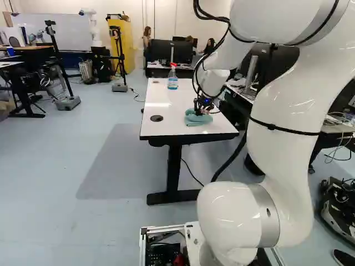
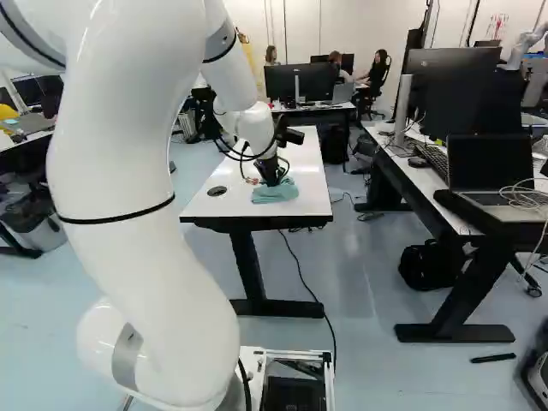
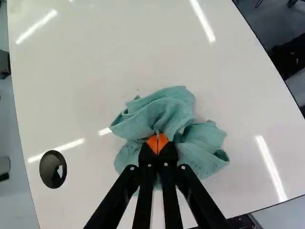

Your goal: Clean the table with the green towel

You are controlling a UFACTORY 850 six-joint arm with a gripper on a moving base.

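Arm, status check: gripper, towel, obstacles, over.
Gripper shut on green towel. Towel bunched on tabletop. Spray bottle upright toward far end, possible obstacle there.

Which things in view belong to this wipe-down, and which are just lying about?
For the job:
- green towel, bunched in the gripper
- white table under it

Just about:
- spray bottle on the same table, not named in the task
- open laptop and black bag, off to the right

The arm [image 1: 285, 105] is glossy white and rounded, with a silver-grey ring [image 1: 266, 215] at its lowest joint and thin black straps [image 1: 294, 132]. Black cables [image 1: 213, 18] loop beside it. The jaws are black, dotted with small pale screws [image 3: 166, 164] and tipped with orange pads [image 3: 152, 143].
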